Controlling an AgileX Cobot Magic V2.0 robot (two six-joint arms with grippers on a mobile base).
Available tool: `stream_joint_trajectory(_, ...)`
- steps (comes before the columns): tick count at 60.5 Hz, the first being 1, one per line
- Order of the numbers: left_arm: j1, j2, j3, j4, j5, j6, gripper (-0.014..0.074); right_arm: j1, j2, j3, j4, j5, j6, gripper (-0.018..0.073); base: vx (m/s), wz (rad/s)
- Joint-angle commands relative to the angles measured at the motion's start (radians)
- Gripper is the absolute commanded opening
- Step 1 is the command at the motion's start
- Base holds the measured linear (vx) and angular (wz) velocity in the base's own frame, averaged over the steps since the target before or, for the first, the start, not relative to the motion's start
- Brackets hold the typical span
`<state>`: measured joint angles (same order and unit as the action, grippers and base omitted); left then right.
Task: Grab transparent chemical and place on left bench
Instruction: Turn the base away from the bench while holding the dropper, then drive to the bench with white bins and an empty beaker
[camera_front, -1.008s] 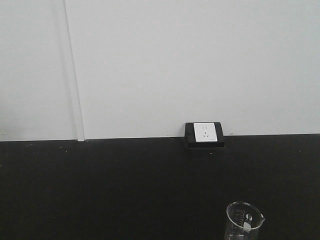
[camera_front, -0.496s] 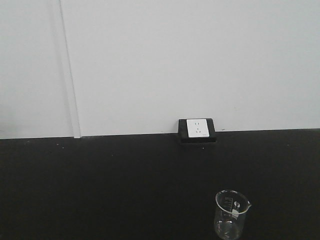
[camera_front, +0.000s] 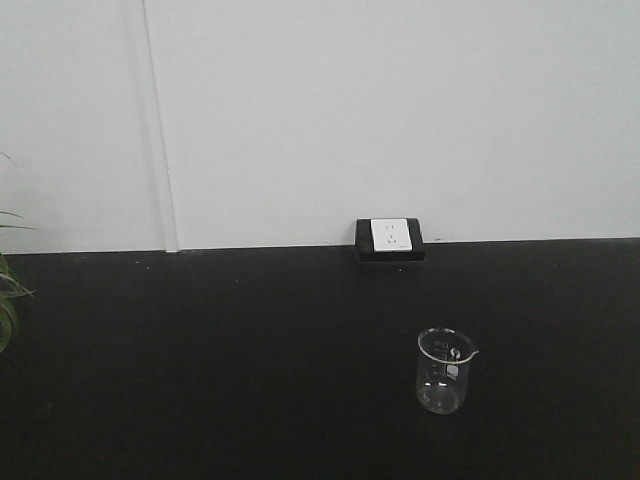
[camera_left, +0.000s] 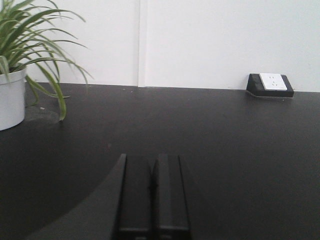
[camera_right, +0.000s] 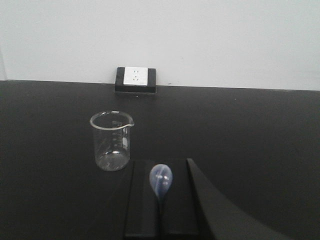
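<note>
In the right wrist view my right gripper is shut on the transparent chemical, a slim clear pipette. Its small bulb sticks out forward between the two black fingers; the stem is hidden between them. The gripper hovers over a black worktop, just right of and nearer than a clear glass beaker. My left gripper is shut and empty above the same worktop. The left bench with its white bins is out of view. Neither gripper shows in the front view.
The beaker stands on the black worktop. A white wall socket sits at the foot of the white wall behind it. A potted plant in a white pot stands at the left; its leaves reach into the front view.
In the front view the beaker and socket have shifted up and away, so the view has backed off from the worktop. Plant leaves have come into view at the left edge.
</note>
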<state>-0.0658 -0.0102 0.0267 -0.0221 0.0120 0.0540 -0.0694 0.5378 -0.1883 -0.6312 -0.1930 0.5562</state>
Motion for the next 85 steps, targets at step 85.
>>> stream_joint_trajectory(85,-0.002,-0.019,0.016,-0.001,-0.078,-0.008,-0.0003,-0.003,-0.001,-0.03,0.004,-0.062,0.002,-0.0008,-0.28,0.23)
